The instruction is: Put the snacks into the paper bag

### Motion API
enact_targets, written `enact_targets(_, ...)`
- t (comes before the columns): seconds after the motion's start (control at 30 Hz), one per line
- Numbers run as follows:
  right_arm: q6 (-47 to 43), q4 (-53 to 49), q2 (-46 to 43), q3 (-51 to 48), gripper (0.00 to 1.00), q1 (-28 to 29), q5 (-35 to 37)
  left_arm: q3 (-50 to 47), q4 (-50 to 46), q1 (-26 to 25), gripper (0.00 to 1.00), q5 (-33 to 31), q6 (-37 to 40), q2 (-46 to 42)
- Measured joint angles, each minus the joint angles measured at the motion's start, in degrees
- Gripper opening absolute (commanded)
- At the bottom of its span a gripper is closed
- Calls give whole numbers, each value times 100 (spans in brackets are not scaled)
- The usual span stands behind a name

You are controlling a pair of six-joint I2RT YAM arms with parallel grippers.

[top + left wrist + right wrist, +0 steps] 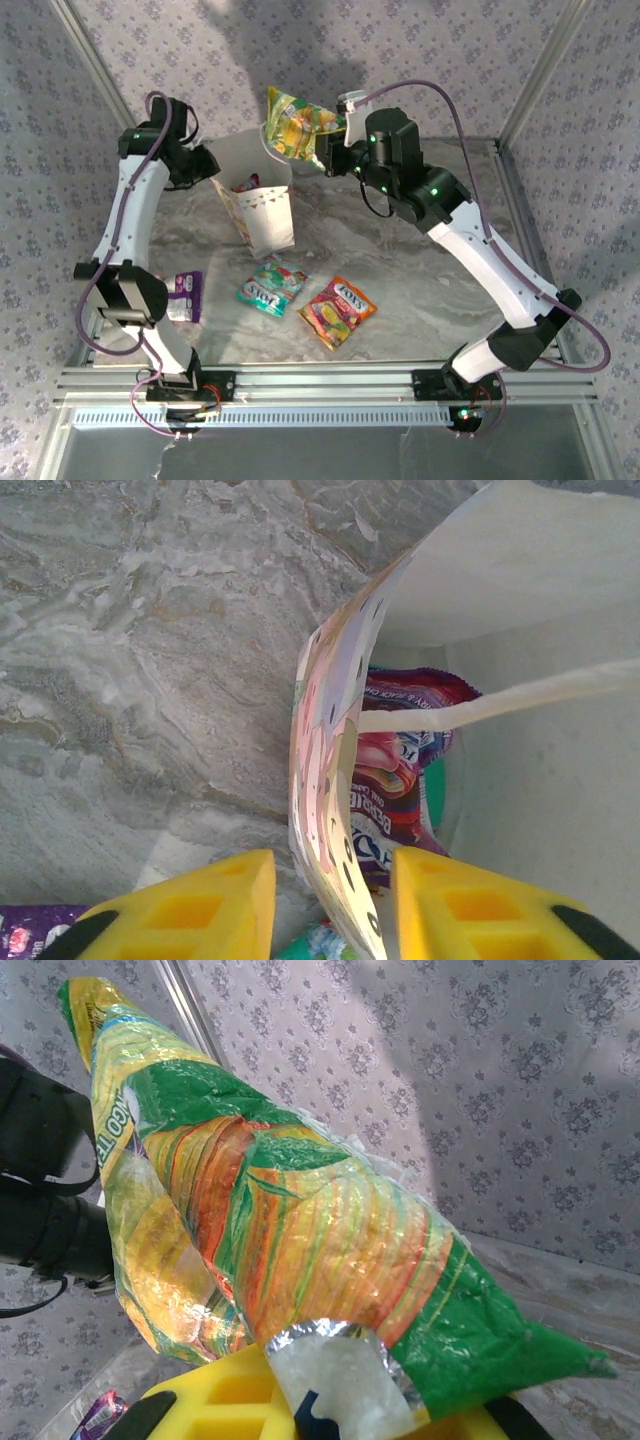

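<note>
Snacks: one purple packet (185, 295) lies flat on the marbled table (430, 290). Left gripper (332, 865) straddles the white paper bag's (270, 215) wall; clamped or not, I cannot tell. Inside sit one magenta packet (395, 780) and one green packet (433, 795). One teal packet (270, 287) and one red-orange packet (337, 311) lie nearby. Right gripper (330, 1410) pinches one crinkled, glossy yellow-green packet (300, 1230) by the bag's mouth.

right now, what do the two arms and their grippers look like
Both the left arm and right arm have white shells, black joints, green lights and a looping purple cable. Their fingers are yellow blocks with square recesses.
</note>
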Motion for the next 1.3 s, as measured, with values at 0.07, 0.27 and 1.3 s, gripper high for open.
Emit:
enact_targets(0.07,2,35,11,0,16,15,0,107,28,0,29,2,2,85)
enact_targets(0.27,4,142,46,0,17,59,-2,321,26,0,20,52,24,258)
enact_targets(1.3,313,391,476,79,18,219,-2,1255,59,-494,2,857,922,975)
